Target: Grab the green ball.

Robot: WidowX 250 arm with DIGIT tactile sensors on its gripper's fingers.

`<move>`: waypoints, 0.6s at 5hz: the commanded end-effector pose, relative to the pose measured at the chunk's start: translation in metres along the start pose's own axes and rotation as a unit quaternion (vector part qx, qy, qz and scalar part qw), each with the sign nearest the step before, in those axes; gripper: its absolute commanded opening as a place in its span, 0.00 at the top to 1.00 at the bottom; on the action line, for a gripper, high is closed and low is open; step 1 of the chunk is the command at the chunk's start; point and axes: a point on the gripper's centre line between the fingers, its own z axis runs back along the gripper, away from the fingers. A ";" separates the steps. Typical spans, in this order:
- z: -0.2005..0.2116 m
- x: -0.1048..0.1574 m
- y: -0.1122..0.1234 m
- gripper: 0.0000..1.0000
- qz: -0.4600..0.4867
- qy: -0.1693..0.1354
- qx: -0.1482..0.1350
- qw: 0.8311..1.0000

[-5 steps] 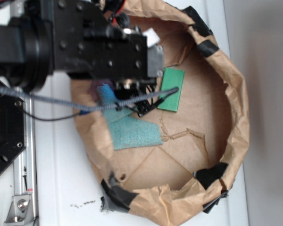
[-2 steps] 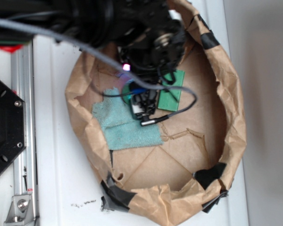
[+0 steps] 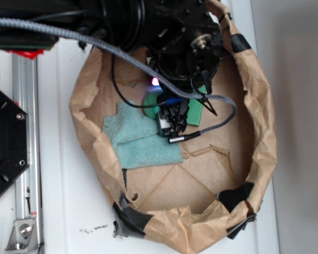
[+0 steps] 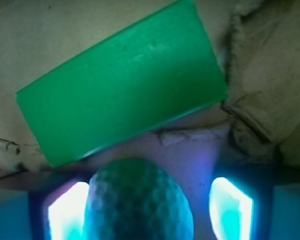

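The green ball (image 4: pixel 137 200) is a dimpled sphere at the bottom of the wrist view, between my two glowing pads. The left pad (image 4: pixel 67 212) is against the ball; the right pad (image 4: pixel 230 207) stands apart from it with a clear gap. My gripper (image 4: pixel 150 207) is open around the ball. In the exterior view the gripper (image 3: pixel 165 114) is low inside the paper-lined bowl, and part of the ball (image 3: pixel 150 102) shows green at its left, mostly hidden by the arm.
A flat green block (image 4: pixel 122 80) lies just beyond the ball and also shows in the exterior view (image 3: pixel 195 112). A teal cloth (image 3: pixel 140 140) lies to the left. The crumpled brown paper wall (image 3: pixel 265 137) rings the bowl.
The arm has swung over the bowl and lowered, with the gripper shifting slightly right. The green ball now shows beside the fingers, and more of the teal cloth is uncovered.
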 end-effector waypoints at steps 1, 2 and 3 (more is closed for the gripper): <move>-0.002 -0.004 -0.005 1.00 -0.038 -0.001 0.016 0.999; 0.030 -0.006 -0.021 1.00 -0.043 -0.008 0.026 0.999; 0.077 -0.004 -0.046 1.00 -0.035 -0.029 0.040 0.998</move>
